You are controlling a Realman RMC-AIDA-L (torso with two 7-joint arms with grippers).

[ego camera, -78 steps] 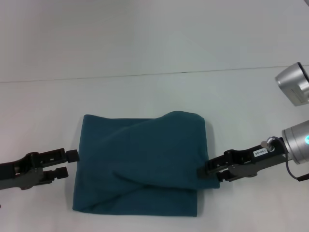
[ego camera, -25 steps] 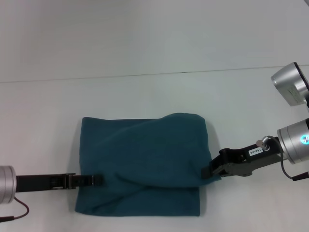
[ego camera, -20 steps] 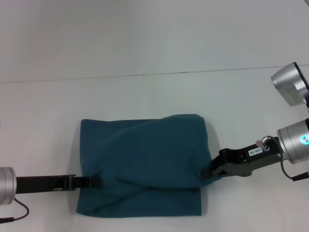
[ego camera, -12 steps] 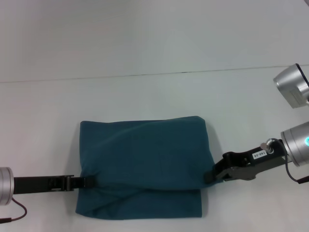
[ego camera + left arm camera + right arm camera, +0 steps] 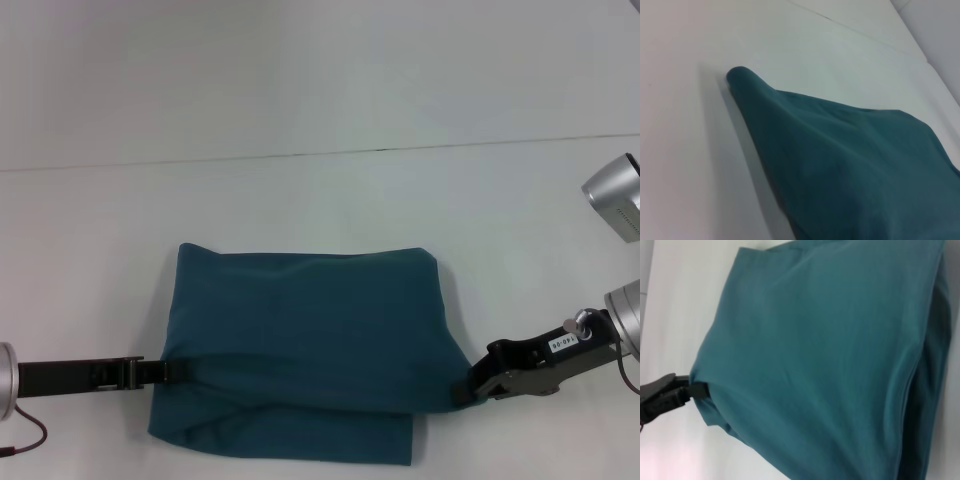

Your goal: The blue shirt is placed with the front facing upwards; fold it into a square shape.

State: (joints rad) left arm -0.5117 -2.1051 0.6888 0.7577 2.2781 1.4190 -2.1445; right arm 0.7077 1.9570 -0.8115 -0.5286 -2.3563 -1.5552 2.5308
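The shirt (image 5: 305,345) lies folded on the white worktop (image 5: 300,200) between the two grippers, the left gripper (image 5: 178,370) pinching its one side edge and the right gripper (image 5: 462,390) pinching the other in shut jaws, likely to pull the top layer flat and square.

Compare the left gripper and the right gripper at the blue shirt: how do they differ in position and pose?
The left gripper meets the blue shirt at its left edge, about mid-height; the right gripper meets it at the top layer's near right corner. The left gripper tilts down towards the table, pointing straight across it; the right gripper slants, its wrist farther back than its tip. The left tip overlaps the cloth; the right tip sits at the very corner. Both hold the upper layer from opposite sides.
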